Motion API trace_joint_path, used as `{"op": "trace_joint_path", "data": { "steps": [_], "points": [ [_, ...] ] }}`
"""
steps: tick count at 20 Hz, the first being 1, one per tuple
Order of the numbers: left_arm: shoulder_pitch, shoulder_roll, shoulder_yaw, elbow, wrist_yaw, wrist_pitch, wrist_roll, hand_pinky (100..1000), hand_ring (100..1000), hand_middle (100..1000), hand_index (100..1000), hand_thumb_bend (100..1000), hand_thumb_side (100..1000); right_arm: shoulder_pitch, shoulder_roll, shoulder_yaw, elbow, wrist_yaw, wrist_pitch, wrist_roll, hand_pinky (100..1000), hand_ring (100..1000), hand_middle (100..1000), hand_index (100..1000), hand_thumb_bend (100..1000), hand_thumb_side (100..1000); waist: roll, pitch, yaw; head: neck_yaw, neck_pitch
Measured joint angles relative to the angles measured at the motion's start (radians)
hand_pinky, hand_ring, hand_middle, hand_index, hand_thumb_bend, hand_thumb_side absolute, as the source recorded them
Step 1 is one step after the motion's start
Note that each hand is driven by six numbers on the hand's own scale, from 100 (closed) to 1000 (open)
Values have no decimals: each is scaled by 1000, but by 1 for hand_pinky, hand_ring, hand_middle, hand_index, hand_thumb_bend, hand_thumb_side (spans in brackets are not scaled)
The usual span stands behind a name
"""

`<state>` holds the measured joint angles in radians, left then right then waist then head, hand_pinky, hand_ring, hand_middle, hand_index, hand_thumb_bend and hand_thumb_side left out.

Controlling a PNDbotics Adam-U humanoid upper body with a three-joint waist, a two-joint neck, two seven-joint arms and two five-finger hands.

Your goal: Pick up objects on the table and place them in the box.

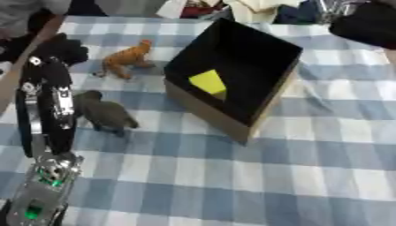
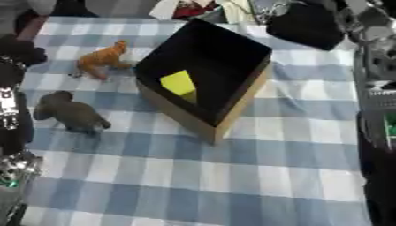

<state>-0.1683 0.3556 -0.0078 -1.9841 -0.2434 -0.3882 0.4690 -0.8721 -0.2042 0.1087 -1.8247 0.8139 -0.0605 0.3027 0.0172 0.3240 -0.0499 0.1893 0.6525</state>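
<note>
An orange toy animal (image 1: 127,58) stands on the checked cloth, left of the box. Nearer to me, a grey-brown toy animal (image 1: 104,114) stands beside my left forearm. The cardboard box (image 1: 213,115) is open, black inside, and holds a yellow block (image 1: 209,82). My left hand (image 1: 60,49) shows as a dark shape just left of the orange toy; no contact between them shows. My right hand (image 2: 306,24) hovers beyond the box's far right corner, above the cloth, with nothing visible in it.
The blue and white checked tablecloth (image 1: 255,176) covers the table. Assorted clutter (image 1: 193,6) lies along the far edge. My left forearm (image 1: 46,114) runs up the left side, close to the grey-brown toy. My right arm (image 2: 379,88) fills the right edge.
</note>
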Motion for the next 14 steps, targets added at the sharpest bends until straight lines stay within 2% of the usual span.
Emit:
{"op": "trace_joint_path", "data": {
  "steps": [8,14],
  "points": [
    [135,177,27,0,-107,-6,-55,714,730,695,858,100,696,71,-68,-8,-34,-118,-36,-115,1000,957,774,895,100,674,0,-12,-10,-10,22],
    [212,323,60,0,-198,-9,-71,734,765,726,889,100,695,114,-92,-16,-36,-209,-71,-206,1000,951,763,893,100,675,0,-20,-19,-46,25]
  ]
}}
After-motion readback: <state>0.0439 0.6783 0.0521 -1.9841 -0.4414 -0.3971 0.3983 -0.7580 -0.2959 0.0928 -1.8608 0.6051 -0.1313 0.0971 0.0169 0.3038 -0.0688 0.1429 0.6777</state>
